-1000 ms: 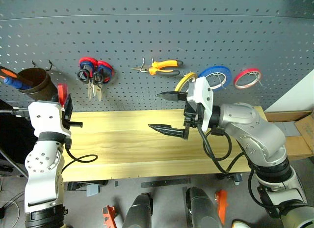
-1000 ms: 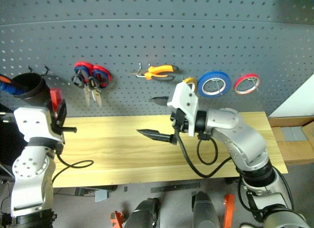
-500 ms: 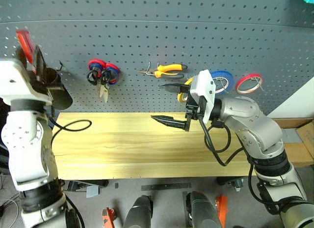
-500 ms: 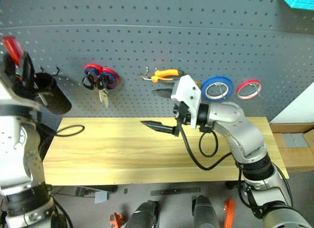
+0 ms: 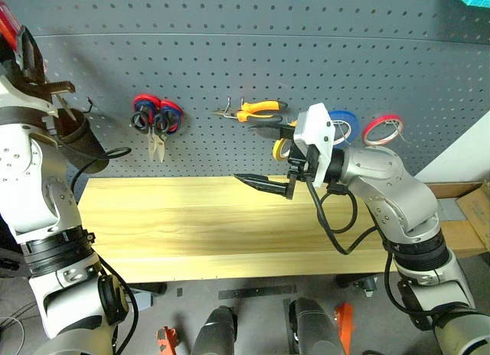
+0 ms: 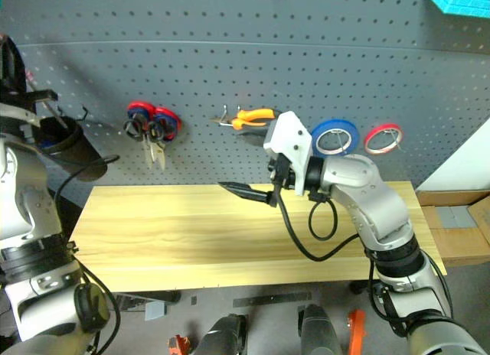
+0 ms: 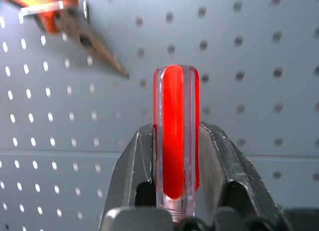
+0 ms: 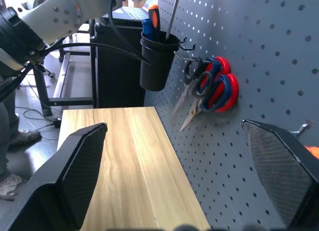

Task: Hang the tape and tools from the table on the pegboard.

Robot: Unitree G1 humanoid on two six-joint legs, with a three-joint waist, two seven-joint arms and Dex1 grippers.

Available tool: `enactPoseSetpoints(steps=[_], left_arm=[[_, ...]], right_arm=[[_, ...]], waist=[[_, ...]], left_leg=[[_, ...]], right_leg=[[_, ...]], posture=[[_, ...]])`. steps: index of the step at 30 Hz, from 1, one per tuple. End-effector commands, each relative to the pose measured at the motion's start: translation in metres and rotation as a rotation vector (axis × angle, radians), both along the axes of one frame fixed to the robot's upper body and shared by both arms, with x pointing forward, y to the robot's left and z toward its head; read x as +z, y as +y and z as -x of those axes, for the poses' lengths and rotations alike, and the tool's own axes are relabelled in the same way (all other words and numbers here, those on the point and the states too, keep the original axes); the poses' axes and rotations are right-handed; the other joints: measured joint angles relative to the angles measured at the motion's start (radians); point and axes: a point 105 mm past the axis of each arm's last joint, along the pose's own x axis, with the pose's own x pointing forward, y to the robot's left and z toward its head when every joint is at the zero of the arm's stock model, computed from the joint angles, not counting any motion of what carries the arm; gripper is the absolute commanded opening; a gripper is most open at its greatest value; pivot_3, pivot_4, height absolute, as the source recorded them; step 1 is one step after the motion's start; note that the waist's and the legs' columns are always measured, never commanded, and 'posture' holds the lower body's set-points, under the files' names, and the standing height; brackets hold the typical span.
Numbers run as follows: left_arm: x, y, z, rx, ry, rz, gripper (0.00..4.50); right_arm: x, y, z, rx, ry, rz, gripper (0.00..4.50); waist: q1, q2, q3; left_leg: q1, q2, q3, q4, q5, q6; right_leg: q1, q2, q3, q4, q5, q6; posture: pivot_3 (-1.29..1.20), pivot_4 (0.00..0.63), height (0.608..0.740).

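My left gripper [image 7: 175, 136] is shut on the red-handled screwdriver [image 7: 175, 116], held high at the far left of the pegboard [image 5: 230, 56]. Its metal shaft [image 8: 172, 14] slants down into a black cup [image 5: 79, 137] hanging on the board. My right gripper [image 5: 264, 156] stands open over the table [image 5: 191, 225], pointing left, with nothing between its fingers. On the board hang two pairs of red-and-blue-handled scissors, and the pliers [image 5: 256, 108]. The yellow tape [image 5: 281, 147] shows partly behind my right gripper.
A blue ring [image 5: 346, 119] and a red ring [image 5: 383, 128] hang right of the tape. An orange-and-black-handled tool and a blue-handled one stand in the cup. Cardboard boxes [image 5: 467, 210] sit past the table's right end.
My left arm has risen with the screwdriver from table height to above the black cup. The head camera shifted. The right gripper has stayed open and in place.
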Motion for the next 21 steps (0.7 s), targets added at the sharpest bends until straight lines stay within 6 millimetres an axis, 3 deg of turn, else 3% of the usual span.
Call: enactPoseSetpoints(steps=[1,8,16,21], left_arm=[[0.013,0.006,0.014,0.048,-0.059,-0.055,0.81],[-0.015,0.020,0.011,0.105,0.008,-0.047,0.81],[-0.025,0.026,0.013,0.139,-0.011,0.023,3.30],[-0.003,0.002,0.016,0.094,-0.096,-0.031,3.30]], right_arm=[[0.010,-0.001,0.005,0.004,-0.049,-0.016,4.50],[0.008,0.000,0.005,0.007,-0.044,-0.016,4.50],[0.007,0.000,0.005,0.003,-0.041,-0.013,4.50],[0.006,-0.003,0.004,-0.005,-0.042,-0.010,4.50]], waist=[[-0.002,0.000,0.000],[-0.008,0.000,-0.001],[-0.011,0.000,-0.002],[-0.015,-0.001,-0.005]], left_leg=[[0.000,0.000,0.000,0.000,0.000,0.000],[0.000,0.000,0.000,0.001,0.000,0.000],[0.000,0.000,0.000,0.002,0.000,0.000],[0.000,0.000,0.000,0.003,0.000,0.000]], right_leg=[[0.000,0.000,0.000,0.000,0.000,0.000],[0.000,0.000,0.000,0.002,0.000,0.000],[0.000,0.000,0.001,0.003,0.000,0.000],[0.000,-0.001,0.001,0.003,0.000,0.000]], posture=[[-0.05,0.156,0.740],[-0.05,0.159,0.740],[-0.05,0.157,0.740],[-0.05,0.151,0.740]])
